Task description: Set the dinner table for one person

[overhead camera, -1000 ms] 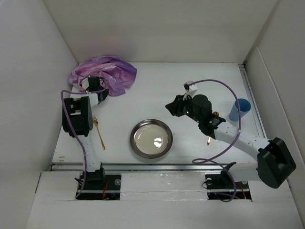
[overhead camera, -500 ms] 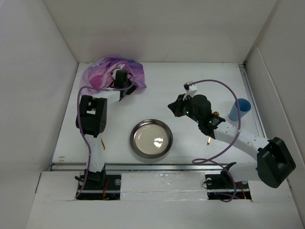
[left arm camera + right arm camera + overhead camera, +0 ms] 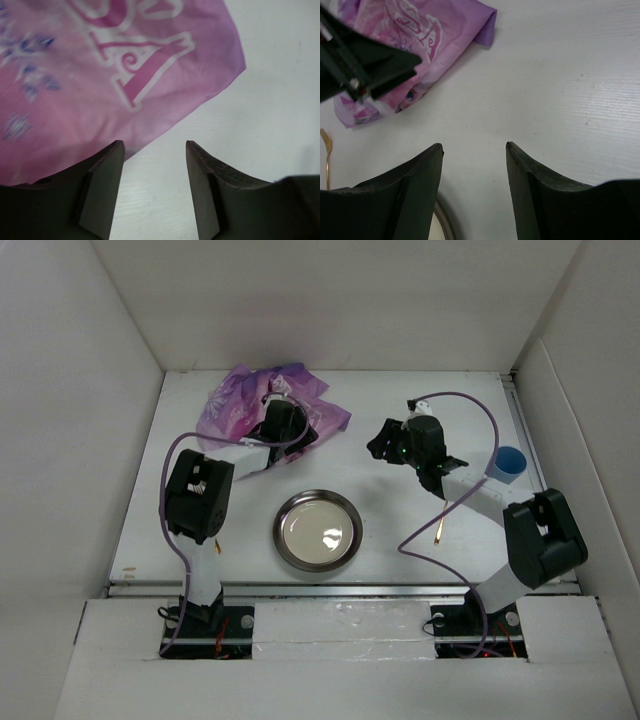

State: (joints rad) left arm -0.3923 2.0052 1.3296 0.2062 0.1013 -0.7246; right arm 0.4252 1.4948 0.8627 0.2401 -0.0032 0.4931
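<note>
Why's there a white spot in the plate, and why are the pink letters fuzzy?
Top view: light glares off the shiny metal plate. Left wrist view: the purple cloth is close to the lens, so its print is out of focus.

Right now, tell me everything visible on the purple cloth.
The purple cloth looks thin and soft, pink-purple, printed with pale snowflakes, white-edged pink lettering and a cartoon face. It lies crumpled, not spread, at the far left of the white table, one corner pointing right. The left tool sits at its near edge, open, one finger over the fabric, bare table between the fingers.
</note>
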